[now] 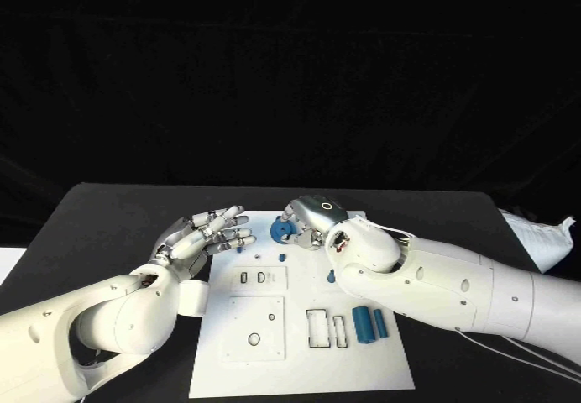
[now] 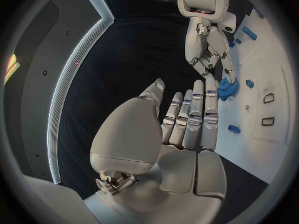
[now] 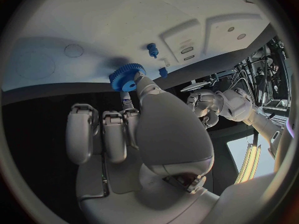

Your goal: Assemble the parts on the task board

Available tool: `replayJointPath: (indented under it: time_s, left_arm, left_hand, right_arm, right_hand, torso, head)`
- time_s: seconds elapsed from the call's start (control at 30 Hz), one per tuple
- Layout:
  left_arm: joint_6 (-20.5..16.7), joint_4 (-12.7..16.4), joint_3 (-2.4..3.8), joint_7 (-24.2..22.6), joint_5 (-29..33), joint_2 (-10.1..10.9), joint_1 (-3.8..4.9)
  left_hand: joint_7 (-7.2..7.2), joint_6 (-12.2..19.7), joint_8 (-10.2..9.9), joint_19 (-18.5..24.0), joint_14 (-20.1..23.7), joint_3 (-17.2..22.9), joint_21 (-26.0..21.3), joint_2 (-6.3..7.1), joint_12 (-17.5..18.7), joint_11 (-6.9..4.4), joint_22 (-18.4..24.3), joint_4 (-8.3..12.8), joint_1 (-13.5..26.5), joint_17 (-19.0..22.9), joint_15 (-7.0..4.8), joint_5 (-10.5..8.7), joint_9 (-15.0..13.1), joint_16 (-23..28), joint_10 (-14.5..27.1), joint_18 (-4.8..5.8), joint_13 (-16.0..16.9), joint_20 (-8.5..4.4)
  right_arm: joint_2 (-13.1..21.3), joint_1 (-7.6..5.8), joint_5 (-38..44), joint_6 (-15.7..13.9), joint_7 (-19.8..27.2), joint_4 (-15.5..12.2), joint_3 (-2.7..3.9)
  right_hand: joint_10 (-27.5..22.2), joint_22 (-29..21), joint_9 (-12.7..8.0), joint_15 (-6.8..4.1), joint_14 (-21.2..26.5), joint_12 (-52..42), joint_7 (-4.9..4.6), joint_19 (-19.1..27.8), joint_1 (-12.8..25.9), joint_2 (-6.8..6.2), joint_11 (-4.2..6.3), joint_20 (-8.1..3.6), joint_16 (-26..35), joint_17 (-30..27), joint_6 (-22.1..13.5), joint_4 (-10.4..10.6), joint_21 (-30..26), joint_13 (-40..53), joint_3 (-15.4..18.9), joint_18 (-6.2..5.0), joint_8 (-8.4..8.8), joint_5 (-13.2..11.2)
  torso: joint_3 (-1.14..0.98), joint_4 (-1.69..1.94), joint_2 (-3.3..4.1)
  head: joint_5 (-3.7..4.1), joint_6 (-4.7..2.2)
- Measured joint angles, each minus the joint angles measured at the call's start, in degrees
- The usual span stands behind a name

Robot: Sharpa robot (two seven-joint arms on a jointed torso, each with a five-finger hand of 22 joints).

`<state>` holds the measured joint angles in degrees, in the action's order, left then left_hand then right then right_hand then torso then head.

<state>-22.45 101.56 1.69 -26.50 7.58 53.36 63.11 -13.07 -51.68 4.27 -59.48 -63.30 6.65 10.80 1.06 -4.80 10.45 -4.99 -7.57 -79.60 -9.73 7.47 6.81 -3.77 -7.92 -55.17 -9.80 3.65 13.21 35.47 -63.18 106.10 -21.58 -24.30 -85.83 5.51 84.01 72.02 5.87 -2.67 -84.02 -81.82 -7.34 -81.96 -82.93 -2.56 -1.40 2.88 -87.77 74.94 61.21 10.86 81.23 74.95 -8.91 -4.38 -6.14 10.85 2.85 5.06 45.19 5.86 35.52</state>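
Head view: gear pinched at the board's far edge

My right hand (image 1: 317,220) pinches the blue toothed gear (image 1: 284,227) between thumb and a finger, flat face to the white task board (image 1: 303,369), at its far edge. My left hand (image 1: 203,238) hovers just beside the board, its fingers (image 2: 193,115) straight and slightly apart, holding nothing. The gear lies at my right fingertips, nearer that hand. Two smooth blue cylinders (image 1: 370,322) lie lengthwise nearer me.

The silver many-fingered left hand (image 1: 200,238) is hovering left of centre, palm sideways, fingers spread. The silver many-fingered right hand (image 1: 312,220) is pinching a blue toothed gear (image 1: 284,228) at centre.
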Motion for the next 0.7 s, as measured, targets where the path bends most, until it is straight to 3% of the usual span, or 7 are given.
replayJointPath:
  time_s: [0.3,0.37,0.4,0.6,0.7]
  left_arm:
    - [0.01,-0.07,0.00,0.03,0.00,-0.12,0.00]
    - [0.02,-0.08,0.00,0.03,0.00,-0.18,0.00]
    - [0.03,-0.10,0.00,0.04,0.00,-0.21,0.01]
    - [0.05,-0.18,0.00,0.06,0.00,-0.21,0.01]
    - [0.06,-0.27,0.00,0.08,0.00,-0.20,0.01]
  left_hand:
    - [0.00,0.00,-0.18,0.00,0.00,0.00,0.00,0.00,0.00,0.00,0.02,0.00,0.00,0.00,0.00,0.00,0.00,0.00,0.00,0.00,0.00,0.00]
    - [0.00,0.00,-0.21,0.00,0.00,0.00,0.00,0.00,0.00,0.00,0.08,0.00,0.00,-0.06,0.00,0.00,0.00,0.00,0.00,0.00,0.00,0.00]
    - [0.00,0.00,-0.21,0.00,0.00,0.00,0.00,0.00,0.00,0.00,0.08,0.00,0.00,-0.06,0.00,0.00,0.00,0.00,0.00,0.00,0.00,0.00]
    - [0.00,0.00,-0.21,0.00,0.00,0.00,0.00,0.00,0.00,0.00,0.08,0.00,0.00,-0.05,0.00,0.00,0.00,-0.01,0.00,0.00,0.00,0.00]
    - [0.00,0.00,-0.21,0.00,0.00,0.00,0.00,0.00,0.00,0.00,0.07,0.00,0.00,-0.05,0.00,0.00,0.00,-0.01,0.00,0.00,0.00,0.00]
  right_arm:
    - [-2.50,0.03,-0.05,1.11,0.22,2.58,-0.32]
    - [-2.98,-0.08,-0.02,1.09,0.30,3.01,-0.31]
    - [-3.32,-0.11,0.06,1.05,0.33,3.34,-0.31]
    - [-4.45,-0.14,0.90,0.69,0.22,4.54,-0.41]
    - [-4.69,0.26,1.26,0.73,-0.11,5.04,-0.76]
  right_hand:
    - [0.00,0.09,-0.01,0.00,0.00,0.00,0.00,-0.21,0.46,0.45,0.00,0.21,0.00,-0.01,0.00,-0.02,0.00,0.07,-0.30,-0.01,0.23,-0.24]
    - [0.00,0.09,-1.29,0.00,0.00,0.00,0.00,-0.21,0.47,0.44,0.00,0.21,0.00,-0.01,0.00,-0.02,0.00,0.12,-0.31,-0.01,0.32,-0.25]
    - [0.00,0.09,-3.63,0.00,0.00,-0.01,0.00,-0.21,0.48,0.43,-0.01,0.21,0.00,-0.01,0.00,0.12,0.00,0.17,-0.47,-0.01,0.33,-0.25]
    - [0.00,0.09,-3.70,0.01,0.00,0.46,0.00,-0.21,1.73,-0.08,-0.01,0.21,0.00,-0.01,0.00,0.12,-0.01,-0.07,-0.64,-0.01,0.71,-0.25]
    - [0.00,0.08,-3.70,0.01,0.00,0.46,0.00,-0.20,2.06,-0.10,-0.01,0.21,0.00,-0.02,0.00,0.23,-0.01,0.00,-0.86,-0.01,0.77,-0.25]
  torso:
    - [-0.04,-0.15,-0.01]
    - [-0.04,-0.15,-0.01]
    - [-0.07,-0.14,-0.01]
    - [-0.09,-0.11,0.00]
    - [-0.10,-0.09,0.03]
  head:
    - [-0.14,-0.01]
    - [-0.10,-0.04]
    - [-0.09,-0.04]
    - [-0.05,-0.05]
    - [-0.03,-0.06]
